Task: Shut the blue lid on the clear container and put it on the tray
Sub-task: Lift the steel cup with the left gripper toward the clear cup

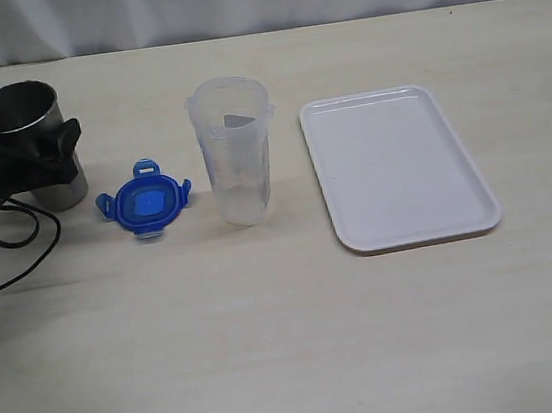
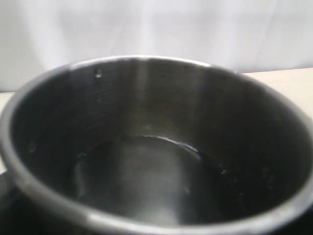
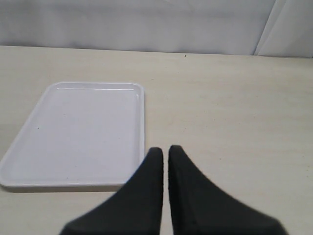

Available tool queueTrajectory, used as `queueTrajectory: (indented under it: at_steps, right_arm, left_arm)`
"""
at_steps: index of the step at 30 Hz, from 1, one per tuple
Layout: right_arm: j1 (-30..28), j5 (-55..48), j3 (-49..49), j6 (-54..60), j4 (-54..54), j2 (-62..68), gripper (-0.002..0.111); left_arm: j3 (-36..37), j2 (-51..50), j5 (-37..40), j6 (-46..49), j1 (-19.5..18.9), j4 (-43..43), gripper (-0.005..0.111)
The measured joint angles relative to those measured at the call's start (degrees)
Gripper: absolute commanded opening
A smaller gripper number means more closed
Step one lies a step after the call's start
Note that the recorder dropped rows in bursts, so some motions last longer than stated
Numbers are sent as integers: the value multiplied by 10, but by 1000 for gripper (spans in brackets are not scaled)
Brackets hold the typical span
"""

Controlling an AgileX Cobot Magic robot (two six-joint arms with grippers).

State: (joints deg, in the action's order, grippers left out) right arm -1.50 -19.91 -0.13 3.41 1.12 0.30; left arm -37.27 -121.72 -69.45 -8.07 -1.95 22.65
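Note:
The blue lid [image 1: 144, 200] lies flat on the table, its flaps spread out. Just to its right the clear container [image 1: 235, 151] stands upright and uncovered. The white tray [image 1: 392, 162] lies further right with nothing on it, and also shows in the right wrist view as the tray [image 3: 78, 132]. My left gripper [image 1: 59, 142] sits around a steel cup [image 1: 17, 107] at the far left. Its far finger is hidden, so its grip is unclear. My right gripper [image 3: 165, 149] is shut on nothing, in the air well in front of the tray, and is outside the exterior view.
The steel cup [image 2: 146, 147] fills the left wrist view, and I look straight into its dark inside. A black cable [image 1: 19, 248] hangs in a loop from the left arm. A white backdrop runs along the table's far edge.

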Motion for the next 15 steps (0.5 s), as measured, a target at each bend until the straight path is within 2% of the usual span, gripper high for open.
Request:
queueTrajectory:
  at_steps: [6,11,15]
  right_arm:
    - [0,0,0,0,0,0,4]
    - [0,0,0,0,0,0,4]
    - [0,0,0,0,0,0,4]
  left_arm:
    - [1,33,38,-1,0,9,0]
    - [-12,125,60,-14,1,10,0]
    - [-39,154,105,-24,23,7,0]
